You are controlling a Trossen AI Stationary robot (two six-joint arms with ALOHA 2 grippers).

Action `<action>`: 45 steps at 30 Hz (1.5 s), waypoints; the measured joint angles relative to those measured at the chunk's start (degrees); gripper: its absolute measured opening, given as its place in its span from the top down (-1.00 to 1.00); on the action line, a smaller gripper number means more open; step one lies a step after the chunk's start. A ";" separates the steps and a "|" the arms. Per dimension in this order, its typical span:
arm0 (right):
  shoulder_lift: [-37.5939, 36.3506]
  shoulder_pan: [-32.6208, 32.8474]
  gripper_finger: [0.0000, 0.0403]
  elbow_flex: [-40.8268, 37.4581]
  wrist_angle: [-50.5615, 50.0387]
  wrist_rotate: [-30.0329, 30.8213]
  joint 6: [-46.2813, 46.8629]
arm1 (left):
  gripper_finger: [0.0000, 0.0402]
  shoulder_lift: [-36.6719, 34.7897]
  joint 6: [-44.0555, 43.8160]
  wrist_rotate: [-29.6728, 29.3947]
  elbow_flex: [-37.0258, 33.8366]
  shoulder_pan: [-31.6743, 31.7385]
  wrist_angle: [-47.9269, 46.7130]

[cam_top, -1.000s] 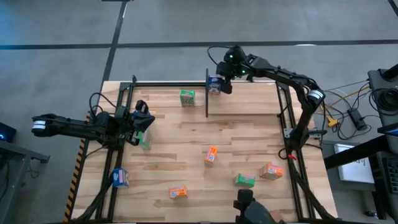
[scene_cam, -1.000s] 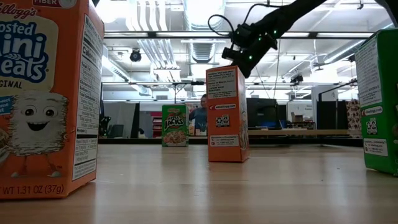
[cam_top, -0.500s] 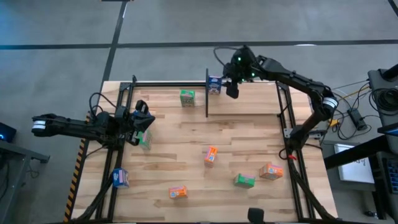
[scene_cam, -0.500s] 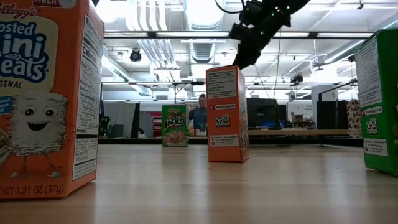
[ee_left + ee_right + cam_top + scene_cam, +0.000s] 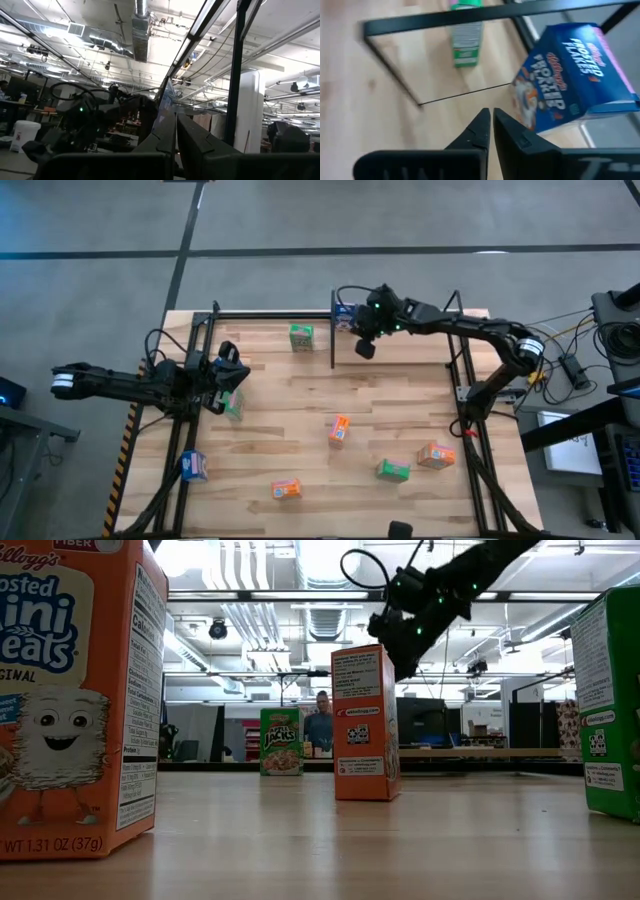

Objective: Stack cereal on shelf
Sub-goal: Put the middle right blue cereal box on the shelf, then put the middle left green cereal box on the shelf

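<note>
The shelf (image 5: 400, 352), a light-wood board in a black frame, runs along the table's far side. A blue cereal box (image 5: 345, 315) stands on it just right of the black divider (image 5: 333, 340). A green box (image 5: 301, 336) stands left of the divider. My right gripper (image 5: 365, 348) is shut and empty, above the board and a little nearer than the blue box (image 5: 570, 75); it also shows in the low view (image 5: 405, 665). My left gripper (image 5: 230, 375) is shut at the table's left side. A green-and-white box (image 5: 233, 406) stands on the table; I cannot tell whether the gripper touches it.
Loose boxes stand on the tabletop: an orange one (image 5: 340, 430) in the middle, an orange one (image 5: 435, 455) and a green one (image 5: 393, 470) near right, an orange one (image 5: 286, 490) and a blue one (image 5: 193, 466) near left. A person (image 5: 320, 725) shows far behind the table.
My right gripper has drawn away from the blue box on the shelf, coming down toward the table's near edge. The blue box stays standing where it was.
</note>
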 joint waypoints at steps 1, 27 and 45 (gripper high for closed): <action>0.18 0.00 0.95 -1.16 2.30 0.99 0.16 | 1.00 0.00 0.00 0.02 -0.01 -0.02 0.00; 0.30 -0.17 0.96 -7.15 15.86 14.58 -2.43 | 1.00 0.00 0.22 -0.07 0.01 0.00 0.37; -23.02 11.43 0.95 -19.71 12.40 12.57 0.14 | 1.00 12.17 -7.99 -8.26 0.06 -0.48 6.31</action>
